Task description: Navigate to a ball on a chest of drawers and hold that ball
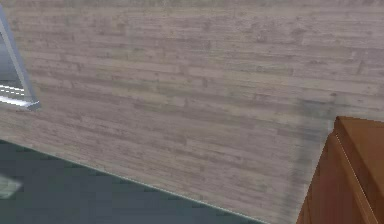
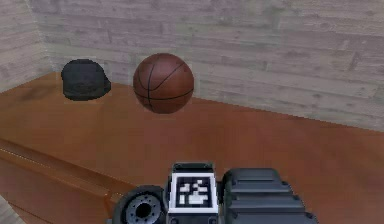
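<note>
A brown-orange ball (image 2: pixel 164 83) with dark seams shows near the back of a chest of drawers' wooden top (image 2: pixel 250 150), close to the plank wall. Whether it rests on the wood or hangs just above it cannot be told. At the arm side view's bottom edge sits a white square with black marks (image 2: pixel 196 193), with the gripper's dark body (image 2: pixel 140 207) left of it and a ribbed dark part (image 2: pixel 260 196) on its right. Its far end cannot be made out, so I cannot tell whether it holds anything. The chest's corner (image 1: pixel 355 170) shows at the forward view's right.
A dark rounded cap-like object (image 2: pixel 85 79) lies on the chest top, left of the ball. A pale plank wall (image 1: pixel 190 90) stands close ahead above a dark floor (image 1: pixel 70 190). A window frame (image 1: pixel 14 70) shows at the forward view's left edge.
</note>
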Available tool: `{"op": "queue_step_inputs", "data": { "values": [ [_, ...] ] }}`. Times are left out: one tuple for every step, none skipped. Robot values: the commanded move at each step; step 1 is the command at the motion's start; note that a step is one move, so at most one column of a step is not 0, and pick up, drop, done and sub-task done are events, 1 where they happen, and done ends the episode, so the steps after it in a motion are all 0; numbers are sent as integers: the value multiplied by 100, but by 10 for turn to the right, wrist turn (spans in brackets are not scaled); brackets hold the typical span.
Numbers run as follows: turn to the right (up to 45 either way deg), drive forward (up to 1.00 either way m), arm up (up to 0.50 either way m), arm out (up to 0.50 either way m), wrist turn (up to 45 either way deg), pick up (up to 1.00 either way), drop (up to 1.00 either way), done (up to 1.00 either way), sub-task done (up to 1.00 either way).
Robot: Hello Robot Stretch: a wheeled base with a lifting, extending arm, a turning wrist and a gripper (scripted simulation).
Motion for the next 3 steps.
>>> {"op": "queue_step_inputs", "data": {
  "values": [
    [0,0,0,34,0,0,0,0,0],
    [0,0,0,0,450,0,0,0,0],
    [0,0,0,0,450,0,0,0,0]
  ]
}}
